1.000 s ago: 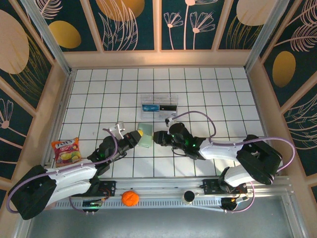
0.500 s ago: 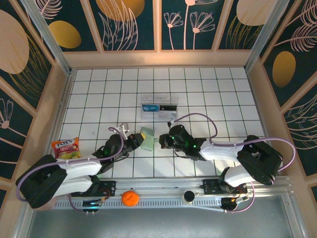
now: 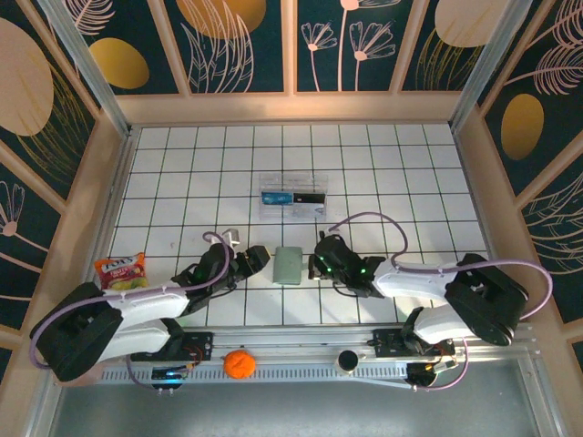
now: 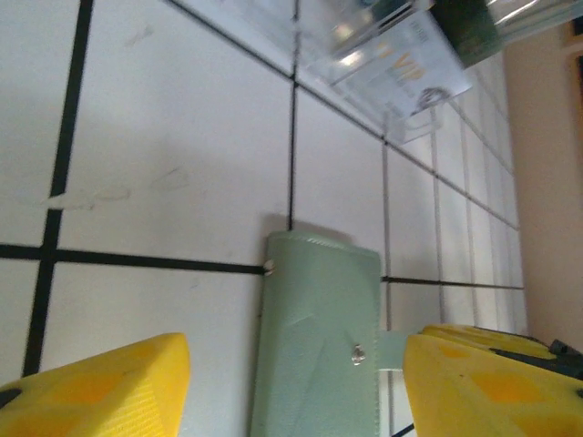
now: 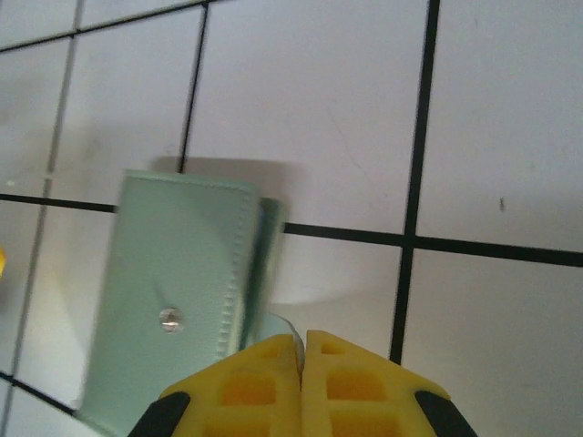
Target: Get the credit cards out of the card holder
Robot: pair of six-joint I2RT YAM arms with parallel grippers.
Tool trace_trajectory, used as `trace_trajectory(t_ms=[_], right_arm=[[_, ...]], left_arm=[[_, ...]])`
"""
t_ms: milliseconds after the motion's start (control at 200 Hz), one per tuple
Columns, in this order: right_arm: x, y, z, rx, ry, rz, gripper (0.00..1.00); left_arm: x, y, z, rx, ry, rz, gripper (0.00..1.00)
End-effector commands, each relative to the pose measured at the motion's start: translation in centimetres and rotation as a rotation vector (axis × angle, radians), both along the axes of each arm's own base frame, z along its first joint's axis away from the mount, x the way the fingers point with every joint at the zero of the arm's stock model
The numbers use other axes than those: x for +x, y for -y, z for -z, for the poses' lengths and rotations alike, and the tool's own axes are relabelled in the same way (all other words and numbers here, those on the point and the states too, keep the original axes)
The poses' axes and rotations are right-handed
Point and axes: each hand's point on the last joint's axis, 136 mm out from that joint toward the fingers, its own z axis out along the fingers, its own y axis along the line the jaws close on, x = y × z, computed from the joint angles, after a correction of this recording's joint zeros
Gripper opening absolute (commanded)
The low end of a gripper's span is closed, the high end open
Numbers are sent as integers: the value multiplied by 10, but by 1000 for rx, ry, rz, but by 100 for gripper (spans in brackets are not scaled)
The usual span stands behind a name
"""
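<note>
A small flat grey-green card holder of soft material [image 3: 289, 265] lies folded shut on the white tiled worktop [image 3: 383, 164], near its front edge and between the two arms. From above it sits upright in the grid, its long sides running away from the arm bases, spanning about one tile. The left gripper [image 4: 291, 364] rests low beside the holder's left side with its yellow fingers [image 4: 100, 387] spread wide. In the left wrist view the holder lies in the gap between them, with bare tile between it and the left-hand finger. A small metal snap stud [image 5: 168, 317] shows on the holder's upper face, and a short pale tab [image 4: 392, 350] sticks out from its side. The right gripper [image 5: 302, 341] sits just to the right of the holder with its yellow fingers pressed together. The tab reaches to their tips, and its end is caught between them. Farther back on the worktop stands a clear plastic box [image 3: 292, 196] holding blue and black items, well apart from the holder. A red and yellow snack bag [image 3: 123, 276] lies at the left edge, and an orange fruit [image 3: 239, 363] sits on the front rail.
</note>
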Motion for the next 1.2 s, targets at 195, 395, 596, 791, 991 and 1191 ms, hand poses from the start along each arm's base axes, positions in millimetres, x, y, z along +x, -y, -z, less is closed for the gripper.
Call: trace_trajectory(t_ms=[195,395,596,791,991,1191], right_arm=[[5,-58,-76,66,119,-134,0],[6,-65,-74,82,112,-127,0],[14,-20,-52,-2,85,12,0],[11,44,2,-89,-9,159,0],[7,71,40,-194,-69,226,0],[10,67,37,-173,-52,230,26]], left_arm=[[4,-2,-18,13,87,19,71],[5,-8,-21,33,97,5,73],[7,-17,-26,89,126,-14,72],[7,-3,-27,73,136,52,62],[9,16,-20,60,107,117,50],[12,22,-16,71,95,136,44]])
